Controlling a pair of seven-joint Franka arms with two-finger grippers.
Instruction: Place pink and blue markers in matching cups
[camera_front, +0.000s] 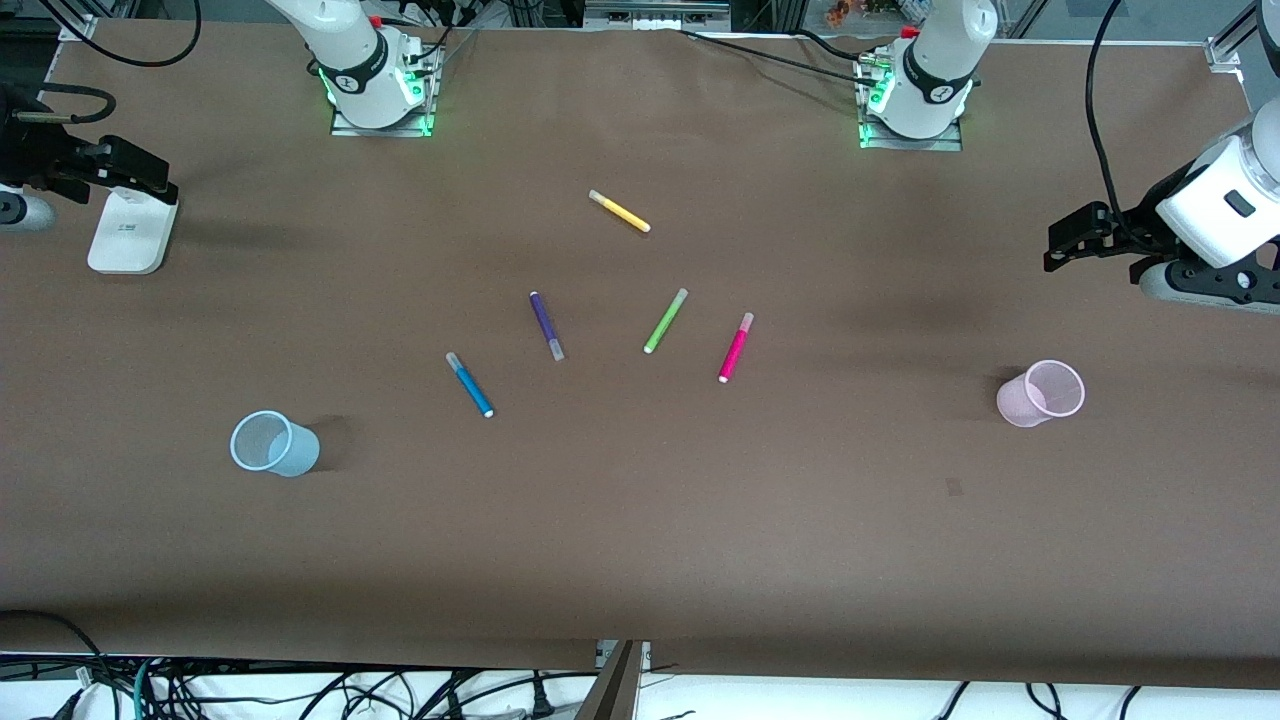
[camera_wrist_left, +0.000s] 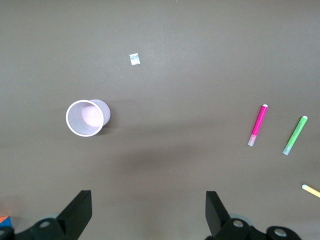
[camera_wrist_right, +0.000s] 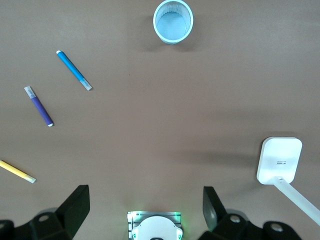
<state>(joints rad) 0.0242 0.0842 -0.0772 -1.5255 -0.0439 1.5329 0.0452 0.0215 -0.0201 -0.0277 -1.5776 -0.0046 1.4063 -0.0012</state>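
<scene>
An upright pale blue translucent cup (camera_front: 274, 443) stands nearest the front camera, toward the right arm's end of the table; a pale pink translucent cup (camera_front: 1042, 393) stands at the left arm's end. Between them five slim markers lie apart on bare brown cloth: blue marker (camera_front: 469, 384), magenta-pink marker (camera_front: 735, 347), dark purple marker (camera_front: 546, 325), lime green marker (camera_front: 665, 320), yellow marker (camera_front: 619, 211) farthest. A small pale scrap (camera_wrist_left: 134, 59) shows clearly only in the left wrist view. Left gripper (camera_front: 1065, 240) and right gripper (camera_wrist_right: 142, 207) wait high at the table's ends, jaws wide, empty, well apart from markers.
</scene>
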